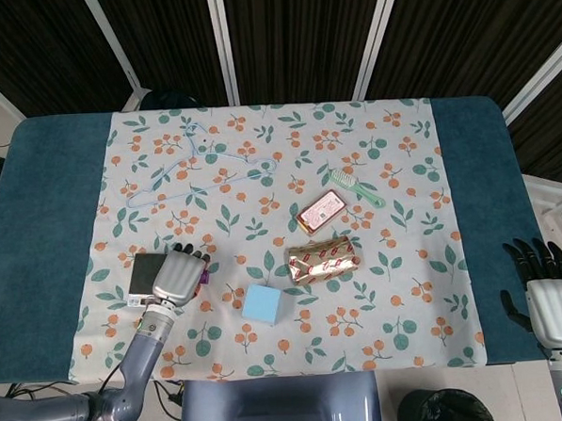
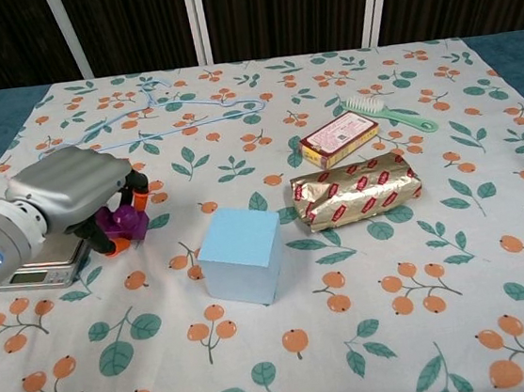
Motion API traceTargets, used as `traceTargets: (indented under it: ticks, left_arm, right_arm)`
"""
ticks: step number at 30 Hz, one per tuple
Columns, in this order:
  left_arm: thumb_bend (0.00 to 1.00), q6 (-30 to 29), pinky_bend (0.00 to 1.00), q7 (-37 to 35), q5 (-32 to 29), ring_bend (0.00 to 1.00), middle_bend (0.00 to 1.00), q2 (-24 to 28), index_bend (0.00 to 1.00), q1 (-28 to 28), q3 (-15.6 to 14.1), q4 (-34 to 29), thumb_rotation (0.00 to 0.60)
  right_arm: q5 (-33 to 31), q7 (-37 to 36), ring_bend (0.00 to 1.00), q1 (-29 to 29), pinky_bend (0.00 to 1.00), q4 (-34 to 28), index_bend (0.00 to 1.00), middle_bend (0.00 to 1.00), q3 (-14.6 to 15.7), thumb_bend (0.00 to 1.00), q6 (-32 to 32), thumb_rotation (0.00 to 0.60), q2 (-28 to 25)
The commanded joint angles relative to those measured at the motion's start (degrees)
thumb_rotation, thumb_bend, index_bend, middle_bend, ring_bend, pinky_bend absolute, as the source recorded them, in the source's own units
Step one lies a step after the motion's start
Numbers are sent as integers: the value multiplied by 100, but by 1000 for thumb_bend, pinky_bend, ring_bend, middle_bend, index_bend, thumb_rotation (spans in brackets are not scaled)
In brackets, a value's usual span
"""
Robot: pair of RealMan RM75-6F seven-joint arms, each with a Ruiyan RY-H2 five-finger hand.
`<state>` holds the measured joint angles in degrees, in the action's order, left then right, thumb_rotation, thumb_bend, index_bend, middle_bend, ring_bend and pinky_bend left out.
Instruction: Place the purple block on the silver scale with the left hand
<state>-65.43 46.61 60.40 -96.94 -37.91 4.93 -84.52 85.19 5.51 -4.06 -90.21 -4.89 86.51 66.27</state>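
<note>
The purple block (image 2: pixel 127 221) sits tilted between the thumb and fingers of my left hand (image 2: pixel 65 194), just right of the silver scale (image 2: pixel 35 267). The hand grips it from the side, and the block looks raised a little off the cloth. From the head view, my left hand (image 1: pixel 176 277) covers the scale's right part, only a sliver of the purple block (image 1: pixel 204 279) shows, and the scale's dark platform (image 1: pixel 147 270) lies bare to the left. My right hand (image 1: pixel 548 298) hangs off the table's right edge, fingers apart, holding nothing.
A light blue cube (image 2: pixel 240 255) stands right of the block. Further right lie a gold foil packet (image 2: pixel 356 188), a red box (image 2: pixel 339 139) and a green brush (image 2: pixel 390 115). A blue wire hanger (image 2: pixel 154 118) lies at the back left.
</note>
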Motion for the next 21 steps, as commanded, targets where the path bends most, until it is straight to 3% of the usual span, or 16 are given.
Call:
traceTargets:
  ticks: [1, 6, 11, 21]
  left_arm:
    - [303, -45, 340, -19, 51, 298, 514, 281, 522, 6, 55, -256, 600]
    - [303, 65, 340, -201, 9, 298, 512, 1000, 522, 104, 2, -790, 600]
    - [299, 44, 339, -366, 87, 298, 506, 1520, 522, 271, -170, -732, 600]
    - [299, 345, 338, -1026, 252, 299, 501, 1606, 514, 373, -303, -16, 600]
  right_arm:
    - [0, 30, 39, 0, 0, 0, 129, 126, 4, 481, -1, 600, 18]
    - [2, 106, 39, -2, 0, -24, 129, 126, 16, 481, -11, 600, 43]
    - [7, 165, 39, -11, 0, -46, 129, 126, 31, 481, -33, 600, 72]
    - [34, 298, 39, -1, 0, -115, 129, 126, 42, 481, 8, 600, 119]
